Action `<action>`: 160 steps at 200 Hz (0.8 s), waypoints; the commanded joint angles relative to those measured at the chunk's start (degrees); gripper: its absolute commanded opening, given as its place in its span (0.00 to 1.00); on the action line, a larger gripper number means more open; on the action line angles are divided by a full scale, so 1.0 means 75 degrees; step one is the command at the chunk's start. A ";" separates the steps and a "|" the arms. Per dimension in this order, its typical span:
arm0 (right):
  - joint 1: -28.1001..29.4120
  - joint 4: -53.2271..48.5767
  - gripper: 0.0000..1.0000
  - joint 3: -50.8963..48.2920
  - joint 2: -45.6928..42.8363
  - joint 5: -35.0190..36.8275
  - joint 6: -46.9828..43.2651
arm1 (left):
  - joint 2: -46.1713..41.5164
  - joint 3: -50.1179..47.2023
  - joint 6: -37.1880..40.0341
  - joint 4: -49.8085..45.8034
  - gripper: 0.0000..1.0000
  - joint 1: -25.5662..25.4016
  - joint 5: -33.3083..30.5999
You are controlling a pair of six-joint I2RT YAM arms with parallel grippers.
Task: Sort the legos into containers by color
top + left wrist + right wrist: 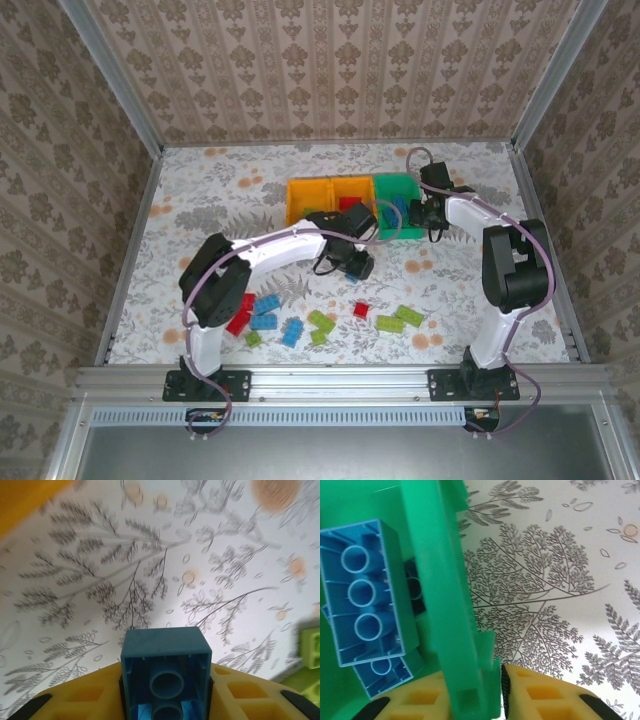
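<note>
Presently, left fingers (85, 696) clamped on a small blue studded plastic brick (166, 662), hollow underside turned toward the wrist camera, a yellow pad pressing on each flank. Held clear of the floral-patterned surface (150, 555), apparently for carrying rather than for setting down. Just off to the right of those fingers, a lime green brick (310, 647) lying on the surface.

Right fingers (545, 695) closed across the side wall of a green open-topped rectangular plastic bin (445, 580), one yellow pad inside, the other outside, the wall pinched between. Probably gripped this way to drag the bin across the surface. Immediately left of the inner pad, within the bin, several long blue bricks (365, 590), undersides up and overlapping. Hence, by the look of it, the bin for blue.

From above: green bin just ahead and to the right of the left fingers, so only a short reach for the held brick. Left of the right fingers, beyond the green bin and in one row with it, two orange-yellow plastic bins (300, 184), the one beside the green bin with red pieces inside. Behind the left fingers, toward the arm bases, loose red, blue and lime green bricks (265, 322) scattered on the surface, not yet sorted. Task judged partly done, with plenty left.
</note>
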 commanded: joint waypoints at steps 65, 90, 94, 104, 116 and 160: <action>0.0997 0.0524 0.18 -0.0870 -0.0434 -0.0533 -0.0233 | -0.0536 0.0687 0.0267 0.0580 0.41 0.0664 0.0317; 0.1260 0.0564 0.18 -0.0982 -0.0457 -0.0514 -0.0052 | -0.0480 0.0835 0.0232 0.0580 0.41 0.0830 0.0321; 0.1296 0.0570 0.18 -0.1003 -0.0469 -0.0510 0.0021 | -0.0477 0.0859 0.0228 0.0585 0.41 0.0859 0.0321; 0.1379 0.0582 0.19 -0.1038 -0.0503 -0.0539 0.0241 | -0.0448 0.0902 0.0201 0.0625 0.41 0.0894 0.0321; 0.1496 0.0566 0.20 -0.1056 -0.0548 -0.0546 0.0521 | -0.0380 0.0995 0.0166 0.0666 0.42 0.0942 0.0334; 0.1725 0.0379 0.32 -0.1184 -0.0919 -0.0664 0.1480 | 0.0201 0.1544 -0.0285 0.0749 0.42 0.1169 0.0430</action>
